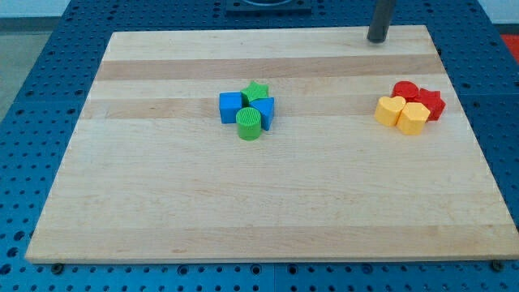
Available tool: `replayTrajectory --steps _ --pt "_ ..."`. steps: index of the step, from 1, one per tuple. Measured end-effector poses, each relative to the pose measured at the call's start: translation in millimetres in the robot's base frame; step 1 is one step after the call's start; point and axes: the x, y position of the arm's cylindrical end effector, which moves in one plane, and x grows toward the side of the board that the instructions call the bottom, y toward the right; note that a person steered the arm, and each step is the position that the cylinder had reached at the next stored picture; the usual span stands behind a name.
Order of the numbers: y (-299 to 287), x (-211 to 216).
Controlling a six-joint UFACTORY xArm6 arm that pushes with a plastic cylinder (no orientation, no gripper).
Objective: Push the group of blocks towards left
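Note:
Two groups of blocks lie on the wooden board (268, 203). Near the middle are a blue cube (231, 107), a green star (256, 91), a blue triangle (264, 110) and a green cylinder (250, 126), all touching. At the view's right are a red cylinder (405, 90), a red star (431, 104), a yellow block (390, 110) and a yellow hexagon (413, 118), packed together. My tip (377, 38) rests near the board's top edge, above and a little left of the red and yellow group, apart from every block.
The board lies on a blue perforated table (32, 73) that surrounds it on all sides. A dark object (268, 6) sits beyond the board's top edge.

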Motion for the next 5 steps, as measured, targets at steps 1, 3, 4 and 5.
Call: replayTrajectory --steps 1,3,4,5 --pt "-17.7 37.5" --pt "-56.5 90.7" --pt "-72.7 105.2" --pt "-96.1 114.9"
